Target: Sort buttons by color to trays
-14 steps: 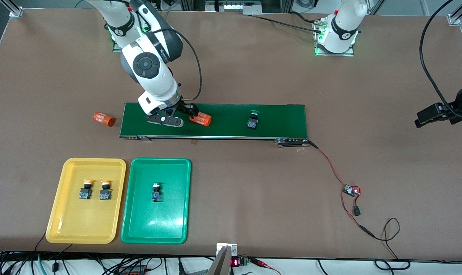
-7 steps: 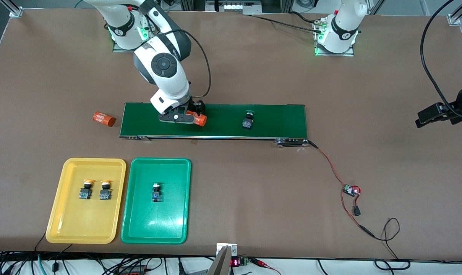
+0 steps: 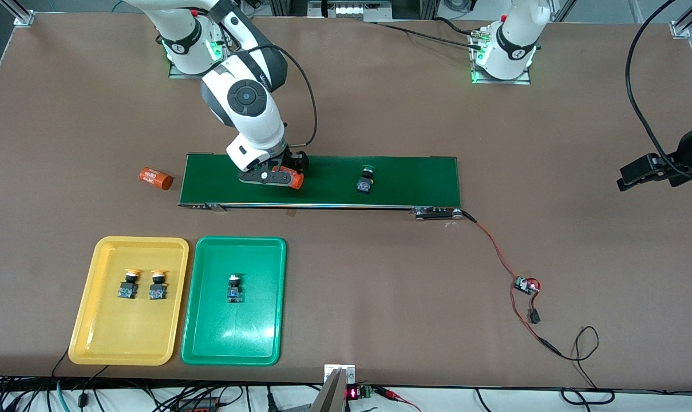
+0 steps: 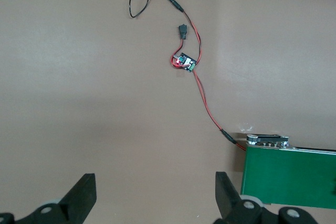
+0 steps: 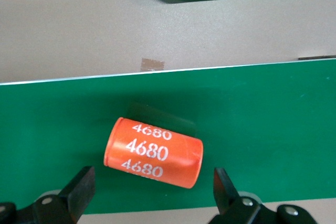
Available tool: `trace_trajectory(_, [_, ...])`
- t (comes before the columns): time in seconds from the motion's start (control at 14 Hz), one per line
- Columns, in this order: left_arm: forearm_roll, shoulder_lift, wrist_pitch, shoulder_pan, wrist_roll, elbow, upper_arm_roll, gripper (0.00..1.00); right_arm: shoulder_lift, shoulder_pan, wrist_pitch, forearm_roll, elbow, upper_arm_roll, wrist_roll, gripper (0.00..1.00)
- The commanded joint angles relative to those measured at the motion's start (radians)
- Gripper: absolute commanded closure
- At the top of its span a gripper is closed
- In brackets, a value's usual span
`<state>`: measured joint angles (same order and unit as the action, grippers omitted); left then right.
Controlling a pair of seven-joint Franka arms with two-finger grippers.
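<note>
Right hand (image 5: 149, 190) open, hovering above orange cylinder (image 5: 153, 153).

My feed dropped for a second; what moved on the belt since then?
The right gripper slid along the conveyor belt to hover above the orange cylinder, jaws open. The green-capped button rode toward it. The trays' buttons, the second cylinder and the waiting left gripper stayed.

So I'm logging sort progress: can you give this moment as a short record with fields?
yellow tray: two yellow-capped buttons side by side
green tray: one button
conveyor belt: one green-capped button and an orange cylinder
right end effector: open, above the orange cylinder on the belt
left end effector: open, over bare table past the belt's end, waiting
off belt: second orange cylinder on the table
</note>
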<state>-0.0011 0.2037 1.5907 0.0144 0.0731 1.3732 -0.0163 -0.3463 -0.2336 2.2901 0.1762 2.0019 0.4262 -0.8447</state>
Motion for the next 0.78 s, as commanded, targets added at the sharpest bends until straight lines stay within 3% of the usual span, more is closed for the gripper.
trace_trajectory(0.0, [-0.025, -0.021, 0.006, -0.001, -0.015, 0.030, -0.011, 0.00, -0.013, -0.004, 0.008, 0.014, -0.017, -0.001, -0.025, 0.00])
trace_trajectory(0.43, [-0.025, -0.029, 0.011, -0.004, -0.016, 0.046, -0.010, 0.00, -0.014, -0.003, 0.015, 0.013, -0.017, -0.001, -0.043, 0.00])
trace_trajectory(0.57, [-0.025, -0.085, 0.102, -0.007, -0.016, 0.140, 0.010, 0.00, -0.014, -0.001, 0.014, 0.013, -0.022, -0.001, -0.043, 0.00])
trace_trajectory(0.64, [-0.025, -0.155, 0.224, -0.001, -0.016, 0.273, 0.018, 0.00, -0.014, 0.000, 0.014, 0.011, -0.023, -0.001, -0.043, 0.00])
trace_trajectory(0.71, [-0.025, -0.164, 0.222, 0.001, -0.015, 0.286, 0.018, 0.00, -0.014, 0.000, 0.014, 0.011, -0.023, -0.001, -0.043, 0.00])
